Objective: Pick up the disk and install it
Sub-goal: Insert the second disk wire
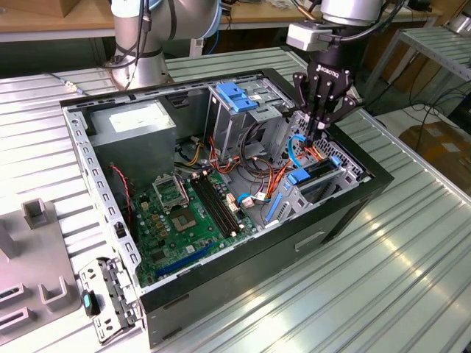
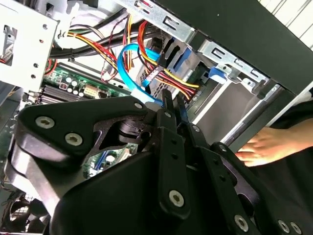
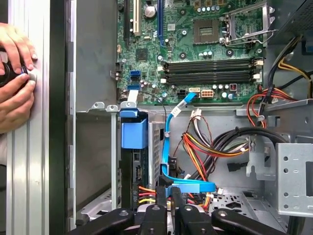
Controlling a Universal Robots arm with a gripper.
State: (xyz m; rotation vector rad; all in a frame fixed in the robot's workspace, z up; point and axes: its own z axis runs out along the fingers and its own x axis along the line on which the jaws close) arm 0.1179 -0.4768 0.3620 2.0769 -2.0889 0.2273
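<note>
An open desktop computer case (image 1: 346, 209) lies on its side on a ribbed metal bench (image 1: 412, 279), its insides facing up. A green motherboard (image 1: 184, 213) fills the middle of the case. A grey power supply (image 1: 136, 125) sits in the far corner at the exterior view's left, and a tall grey drive cage with a blue latch (image 1: 237, 95) stands behind the board.

The robot arm reaches down from above at the exterior view's right. Its black claw (image 1: 318, 134) hangs low inside the case, over a tangle of red, orange and yellow wires (image 1: 276, 176) and thin blue cables (image 3: 171, 127). In both wrist views the fingers (image 3: 164, 193) stand close together with only a thin gap between them. They appear to pinch a thin blue cable, and the tips sit right among the cables.

The disk (image 1: 315, 176) already sits in the drive bay at the near corner of the case, at the exterior view's right. Its blue rails and tab (image 3: 133, 128) show above the bay's metal frame. It looks slotted in on edge, so picking up and placing seem largely done. Whether it is fully seated and latched cannot be told.

A person's hands (image 3: 14, 73) rest on the bench just outside the case wall.
</note>
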